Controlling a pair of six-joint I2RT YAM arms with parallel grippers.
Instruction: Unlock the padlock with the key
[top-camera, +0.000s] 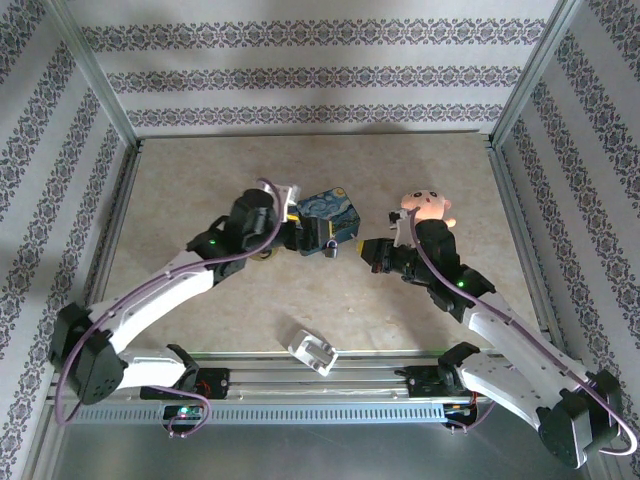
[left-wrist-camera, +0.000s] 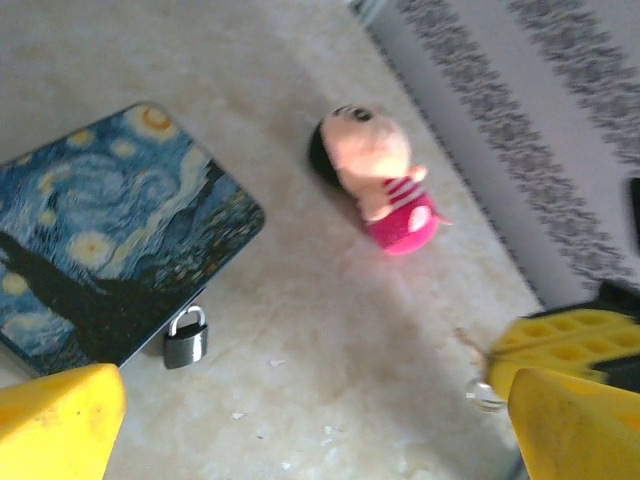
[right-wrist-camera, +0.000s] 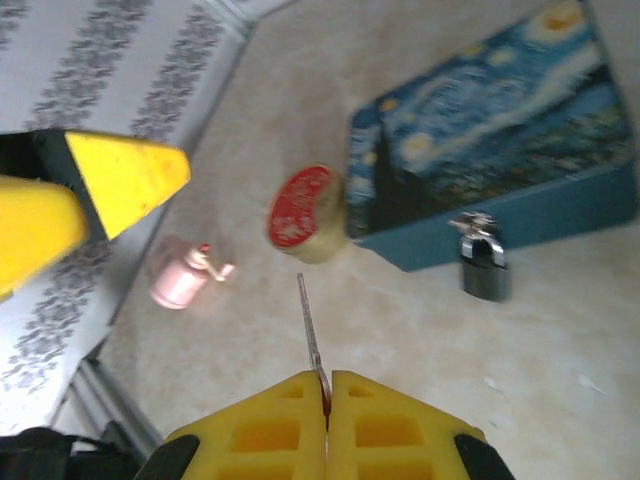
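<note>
Padlock rests on the surface against the near side of the blue Starry Night tin, close to one of its corners, with its silvery shackle toward the tin. Whether it leans on the tin wall or only lies just beside it is hard to tell. The key is pinched at its head in the right end effector, whose yellow pads are pressed together so that the thin blade sticks out ahead, aimed past the tin's corner and not at the padlock. The left end effector is spread wide and holds nothing. It hangs over the surface on the near side of the tin, with the padlock lying between its fingers' lines but farther on, apart from both. The main risk appears to be that the padlock is loose: if the key is pushed at it before the left end effector grips the body, it would likely slide along the tin or tip over. The blade is slim and held by a small area, so a slightly off approach could twist it in the pads or knock it free. The keyhole face is not visible, so alignment cannot be judged. Both end effectors work close together beside the tin and could bump each other.
</note>
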